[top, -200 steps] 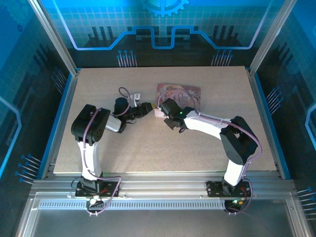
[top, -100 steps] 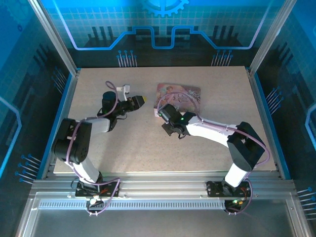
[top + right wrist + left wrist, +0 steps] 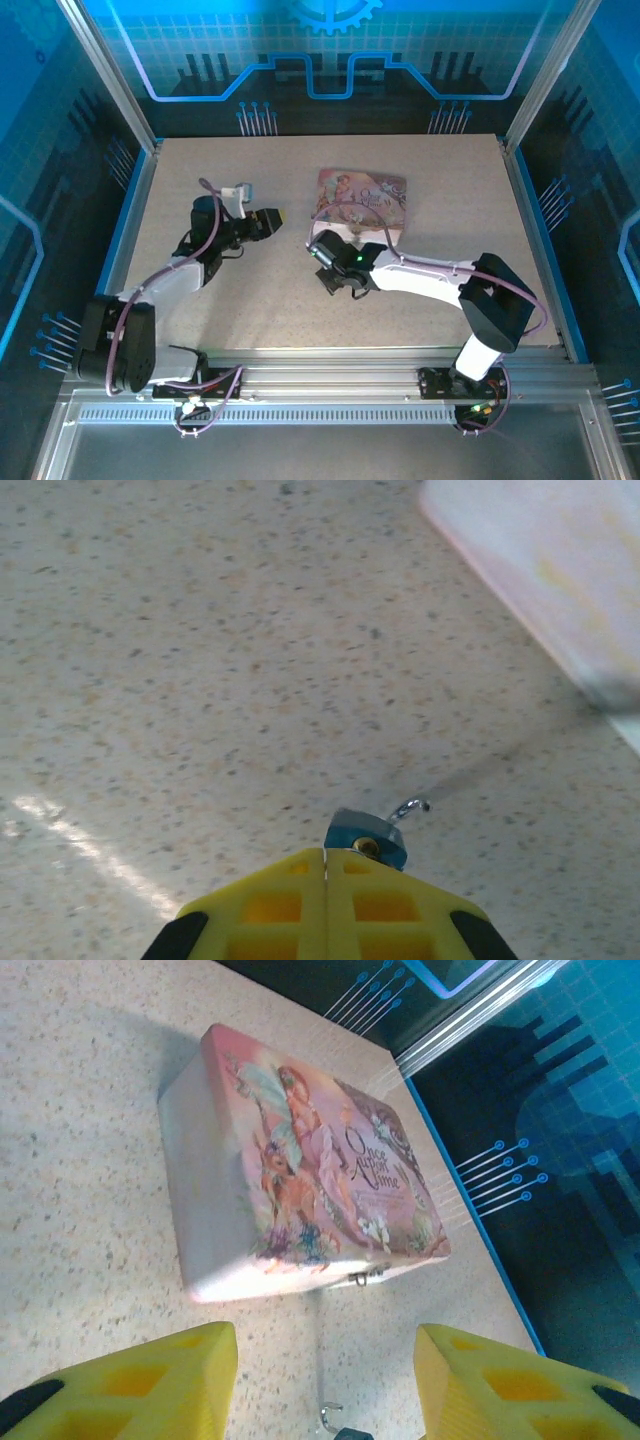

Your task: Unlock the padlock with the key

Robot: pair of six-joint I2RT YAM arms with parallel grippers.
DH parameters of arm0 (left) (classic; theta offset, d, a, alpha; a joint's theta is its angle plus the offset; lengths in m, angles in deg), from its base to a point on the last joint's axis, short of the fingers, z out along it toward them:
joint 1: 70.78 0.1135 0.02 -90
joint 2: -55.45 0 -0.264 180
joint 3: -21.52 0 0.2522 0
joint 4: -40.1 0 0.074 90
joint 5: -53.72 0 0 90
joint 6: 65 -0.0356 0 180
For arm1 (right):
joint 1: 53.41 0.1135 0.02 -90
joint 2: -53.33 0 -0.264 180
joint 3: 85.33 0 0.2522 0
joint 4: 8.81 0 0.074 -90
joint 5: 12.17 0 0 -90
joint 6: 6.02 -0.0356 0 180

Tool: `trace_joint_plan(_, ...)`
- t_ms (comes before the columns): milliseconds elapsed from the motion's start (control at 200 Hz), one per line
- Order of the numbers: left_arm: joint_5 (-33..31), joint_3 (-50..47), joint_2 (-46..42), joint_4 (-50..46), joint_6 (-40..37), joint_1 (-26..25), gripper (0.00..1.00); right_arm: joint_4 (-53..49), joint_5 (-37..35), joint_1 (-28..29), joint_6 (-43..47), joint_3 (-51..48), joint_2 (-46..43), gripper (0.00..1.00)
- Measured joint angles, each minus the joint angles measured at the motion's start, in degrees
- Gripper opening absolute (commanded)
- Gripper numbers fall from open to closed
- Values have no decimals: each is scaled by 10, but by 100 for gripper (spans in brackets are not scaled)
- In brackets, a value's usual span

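The blue padlock (image 3: 366, 838) hangs at the tips of my right gripper (image 3: 325, 854), its brass keyhole end against the yellow fingers and its thin shackle (image 3: 410, 807) swung open. The fingers are shut flush. The key is hidden between them and the keyhole. In the top view the right gripper (image 3: 313, 248) is just off the near-left corner of the pink box (image 3: 362, 195). My left gripper (image 3: 325, 1365) is open and empty. It faces the box, and the padlock (image 3: 345, 1432) sits low between its fingers, farther off. From above, the left gripper (image 3: 278, 215) is apart from the right one.
The pink illustrated box (image 3: 310, 1160) lies shut on the speckled table (image 3: 250, 300), its small latch (image 3: 366, 1276) bare. Blue walls and metal rails (image 3: 130, 190) ring the table. Both arms stretch over the table's near half.
The left arm has swung left, away from the box, its jaws a little wider. The right gripper has drawn back toward the near left from the box front, padlock at its tips.
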Motion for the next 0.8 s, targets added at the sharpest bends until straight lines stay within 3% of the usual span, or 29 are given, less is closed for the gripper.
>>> trace_joint_plan(365,-28,-23,-65,-99,-23,0,51,14,16,72,-76,16,57,8)
trace_joint_plan(525,-33,-32,-78,-130,-25,0,52,17,17,85,-114,12,58,29)
trace_joint_plan(635,-36,-37,-87,-149,-26,0,52,17,13,92,-138,-3,58,51)
trace_joint_plan(800,-47,-37,-106,-174,-36,0,53,-14,-6,98,-152,-12,38,75)
